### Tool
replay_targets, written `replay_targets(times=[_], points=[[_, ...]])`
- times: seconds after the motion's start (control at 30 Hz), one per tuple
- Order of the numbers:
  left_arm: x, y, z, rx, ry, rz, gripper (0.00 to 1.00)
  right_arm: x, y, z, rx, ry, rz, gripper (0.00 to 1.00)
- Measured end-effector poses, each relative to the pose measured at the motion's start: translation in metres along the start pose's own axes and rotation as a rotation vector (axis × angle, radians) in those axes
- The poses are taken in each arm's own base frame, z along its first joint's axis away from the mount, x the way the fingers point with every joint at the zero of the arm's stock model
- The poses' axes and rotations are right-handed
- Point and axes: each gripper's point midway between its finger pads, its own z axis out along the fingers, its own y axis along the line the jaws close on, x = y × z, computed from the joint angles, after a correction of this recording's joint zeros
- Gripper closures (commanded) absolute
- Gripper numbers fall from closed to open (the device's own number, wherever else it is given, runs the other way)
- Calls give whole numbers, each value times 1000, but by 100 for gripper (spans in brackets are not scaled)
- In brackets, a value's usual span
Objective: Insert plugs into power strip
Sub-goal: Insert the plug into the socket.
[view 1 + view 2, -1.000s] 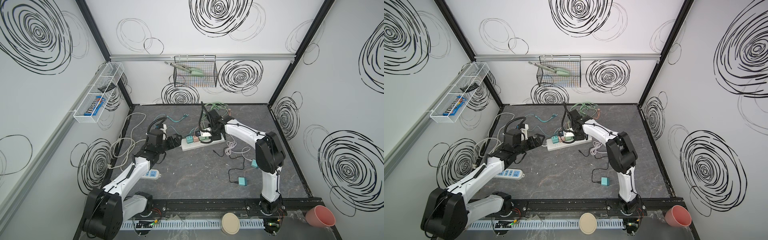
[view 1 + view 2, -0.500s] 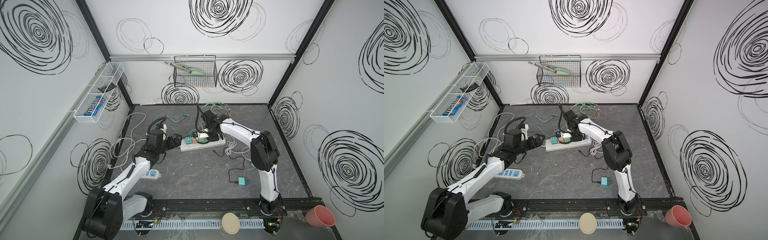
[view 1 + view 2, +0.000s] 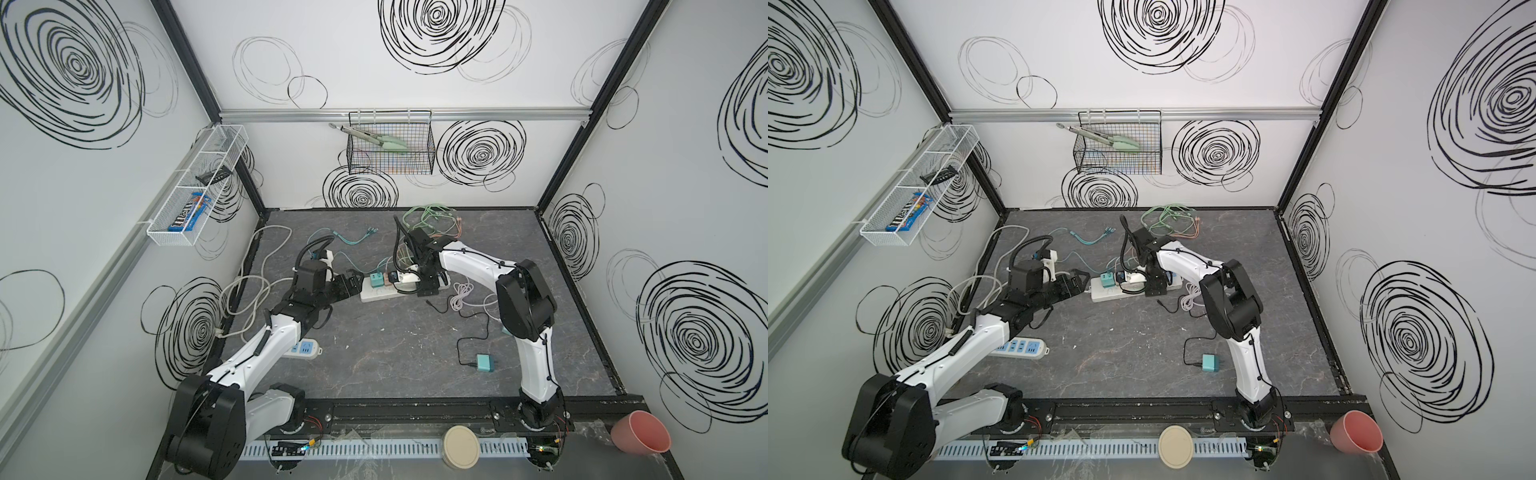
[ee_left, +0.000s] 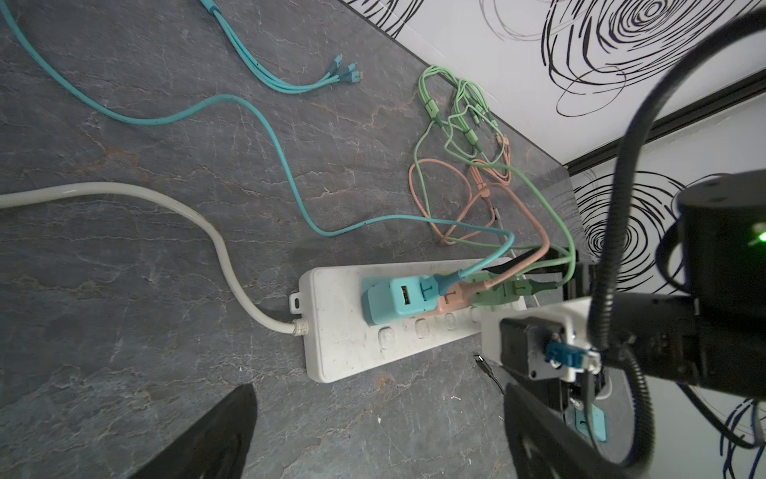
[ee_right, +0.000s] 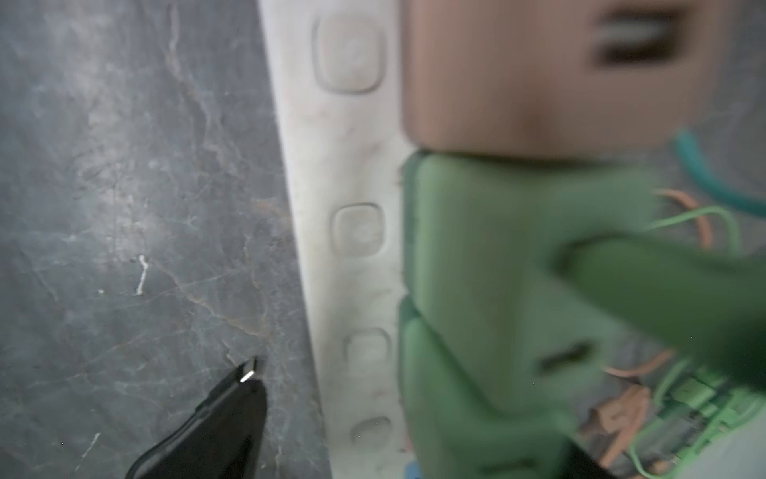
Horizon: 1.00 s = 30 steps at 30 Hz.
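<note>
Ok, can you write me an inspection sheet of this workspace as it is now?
Surface: dark grey marbled table top, no spill seen.
Job's things: white power strip holds teal plug, pink plug and green plug side by side; loose teal plug lies by the right arm.
Clutter: second power strip, partly under the left arm.
Grippers: left gripper open, empty, at the strip's cord end; right gripper open above the green plug.
Cables: white cord and teal cable lie loose; green cables and pink cable tangle near the back wall; black cable on the loose plug.
Surroundings: wire basket with tongs, back wall; wire shelf, left wall; pink cup outside the front.
</note>
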Motion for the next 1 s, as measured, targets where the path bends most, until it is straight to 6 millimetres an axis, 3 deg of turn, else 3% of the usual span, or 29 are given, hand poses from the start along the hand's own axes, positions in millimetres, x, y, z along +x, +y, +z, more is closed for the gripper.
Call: replay_targets(times=[0.23,0.63,0.83,1.0], points=[[0,-1,0,-3,-5,4,4,7,15,-15,9,-18,16,3],[-3,-7,-8,-16,-50,30,4,24,72,-51,23,-48,107,3],[5,-12,-6,-29,-47,43,4,18,95,-83,105,-118,168,3],[10,-6,-5,-74,-55,23,4,13,89,-121,279,-221,248,3]])
